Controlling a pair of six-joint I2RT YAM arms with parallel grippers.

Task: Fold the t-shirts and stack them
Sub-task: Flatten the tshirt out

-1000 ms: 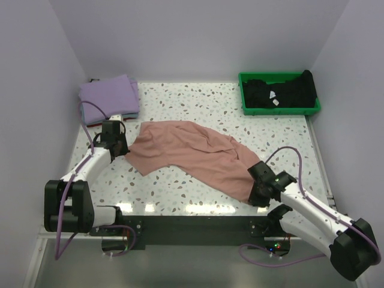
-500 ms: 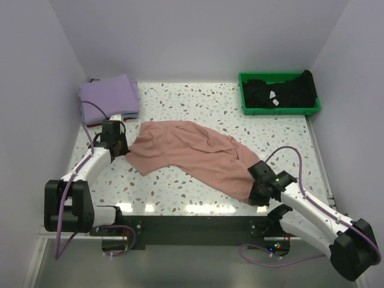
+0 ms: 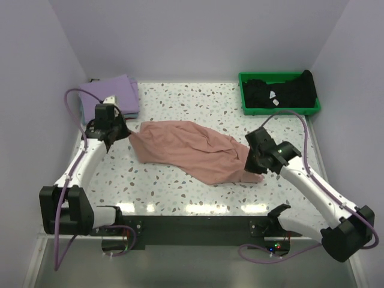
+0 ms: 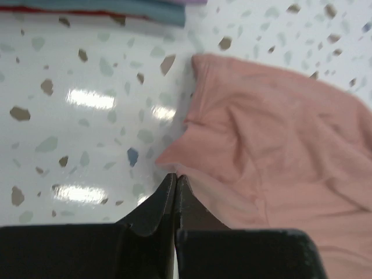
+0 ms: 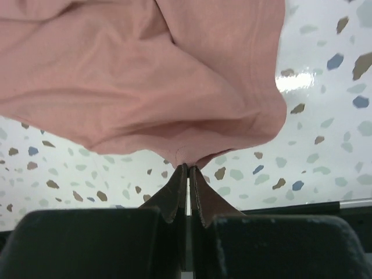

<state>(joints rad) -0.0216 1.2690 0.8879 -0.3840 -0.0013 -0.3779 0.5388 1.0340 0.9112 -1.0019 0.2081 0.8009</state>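
My right pincer is closed tight on a bunched fold of the salmon-pink t-shirt, holding that end above the speckled desk. The cloth hangs from the tips in soft, rounded creases. The shirt lies crumpled across the middle of the desk, running from near right to far left. At its far-left corner my left pincer is pressed together on the hem.

A second ago the shirt's right end trailed down to the near edge of the desk. My right arm has since carried it up and inward, so the shirt is shorter and more gathered. My left arm has risen and moved slightly away from the near edge.

Just beyond my left pincer, in the far-left corner, sits the folded lavender t-shirt on top of a stack. In the far-right corner the green tray holds black t-shirts. Bare desk lies open in front of the shirt and between the stack and the tray.
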